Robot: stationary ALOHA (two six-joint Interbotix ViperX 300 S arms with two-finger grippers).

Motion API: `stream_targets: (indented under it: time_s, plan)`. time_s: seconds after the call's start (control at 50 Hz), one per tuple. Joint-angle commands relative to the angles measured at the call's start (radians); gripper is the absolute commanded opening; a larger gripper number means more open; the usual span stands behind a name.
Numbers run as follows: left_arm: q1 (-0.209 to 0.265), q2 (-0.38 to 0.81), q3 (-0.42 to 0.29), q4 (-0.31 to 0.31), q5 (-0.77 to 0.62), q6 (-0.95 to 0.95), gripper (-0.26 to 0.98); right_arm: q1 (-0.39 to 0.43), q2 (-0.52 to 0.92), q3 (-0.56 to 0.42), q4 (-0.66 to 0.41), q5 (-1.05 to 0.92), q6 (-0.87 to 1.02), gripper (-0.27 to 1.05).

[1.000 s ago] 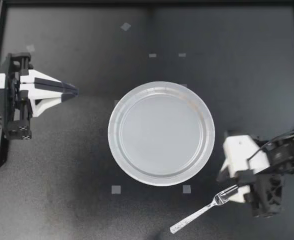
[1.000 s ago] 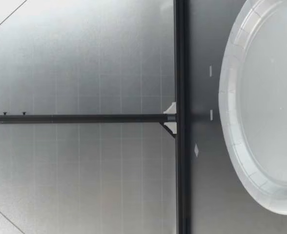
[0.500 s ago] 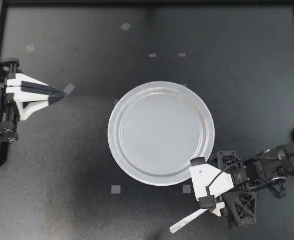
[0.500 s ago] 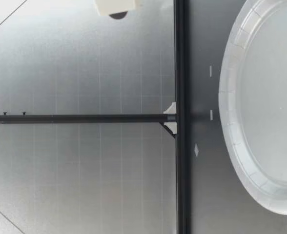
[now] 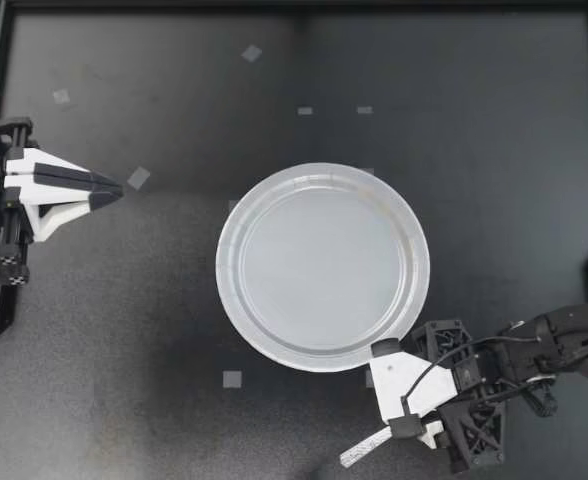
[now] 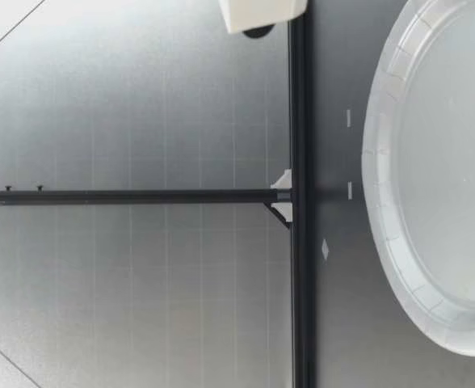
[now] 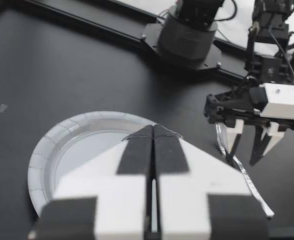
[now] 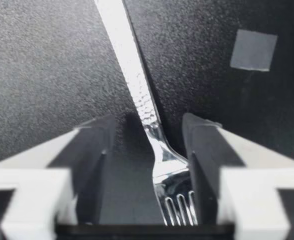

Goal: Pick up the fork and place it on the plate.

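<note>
Fork (image 5: 362, 453) — tines hidden under my right gripper (image 5: 417, 432), fingers apart astride its neck (left gripper (image 5: 114, 187) pressed together)

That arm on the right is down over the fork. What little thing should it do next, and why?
Probably close my right gripper on the fork. In the right wrist view the fork's neck lies on the table between the open fingers, not yet pinched from both sides, and the plate holds nothing.
</note>
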Motion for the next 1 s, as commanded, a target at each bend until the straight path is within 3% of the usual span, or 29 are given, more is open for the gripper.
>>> stream_targets:
  time_s: [0.0,0.58,0.88,0.98]
  plan:
    - [0.002,0.006,-0.008,0.002,-0.011,0.000,-0.11,0.006,-0.011,-0.020,0.003,-0.008,0.002,0.49]
    - [0.002,0.006,0.002,0.002,-0.009,0.000,-0.11,0.008,0.006,-0.002,0.003,-0.006,0.021,0.46]
    - [0.002,0.006,0.002,0.002,-0.015,0.000,-0.11,0.008,-0.006,-0.006,0.003,0.005,0.028,0.19]
    - [0.002,0.006,0.000,0.002,-0.029,-0.008,-0.11,0.008,-0.061,-0.057,0.002,0.061,0.028,0.09]
